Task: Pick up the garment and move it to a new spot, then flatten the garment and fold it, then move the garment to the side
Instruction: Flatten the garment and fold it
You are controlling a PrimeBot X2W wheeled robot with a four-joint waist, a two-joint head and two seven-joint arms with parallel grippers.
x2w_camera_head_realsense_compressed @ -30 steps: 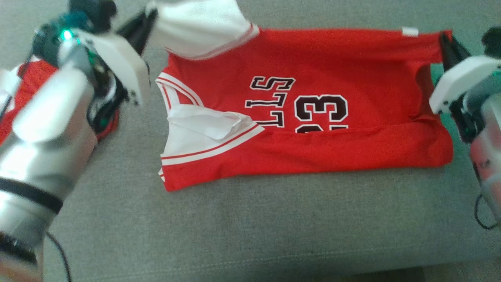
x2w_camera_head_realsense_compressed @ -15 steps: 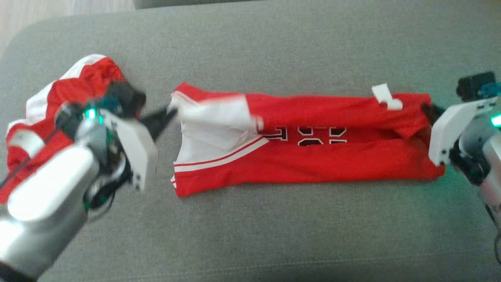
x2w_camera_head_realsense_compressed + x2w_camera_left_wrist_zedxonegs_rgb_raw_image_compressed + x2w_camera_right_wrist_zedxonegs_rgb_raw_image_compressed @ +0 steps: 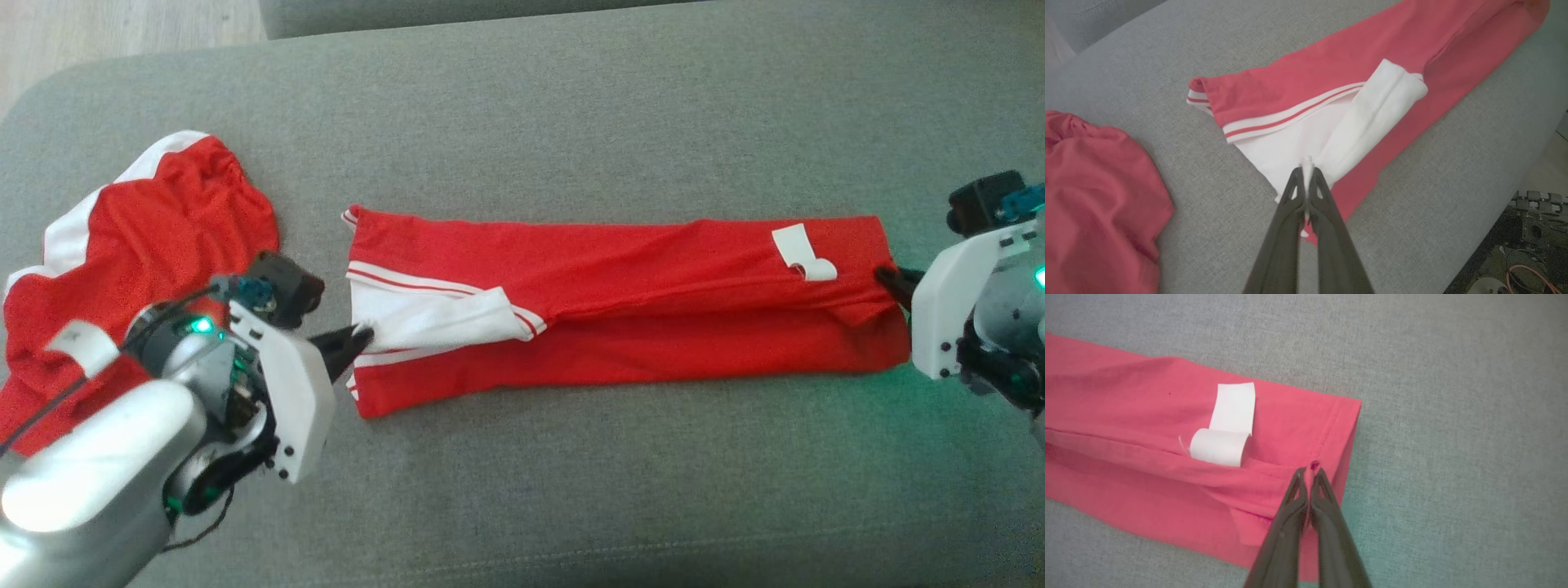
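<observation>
The garment [image 3: 637, 302] is a red jersey with white trim, folded into a long narrow strip across the grey cushion. My left gripper [image 3: 363, 336] is shut on its white sleeve edge at the strip's left end; the left wrist view shows the closed fingers pinching the white cloth [image 3: 1306, 165]. At the right end my right gripper [image 3: 886, 278] is shut on the red hem, with the fingers pinching red fabric [image 3: 1312, 467] in the right wrist view. A white label [image 3: 1227, 428] lies curled on the garment [image 3: 1126, 428] close to that hem.
A second red and white garment [image 3: 139, 245] lies crumpled at the left of the cushion [image 3: 571, 490], behind my left arm; it shows in the left wrist view too [image 3: 1094, 196]. The cushion's front edge runs along the bottom. Wood floor [image 3: 122, 33] shows top left.
Both grippers have carried the far edge of the jersey toward me and laid it over the near half, hiding the lettering. The camera has tilted, so the whole picture has shifted down.
</observation>
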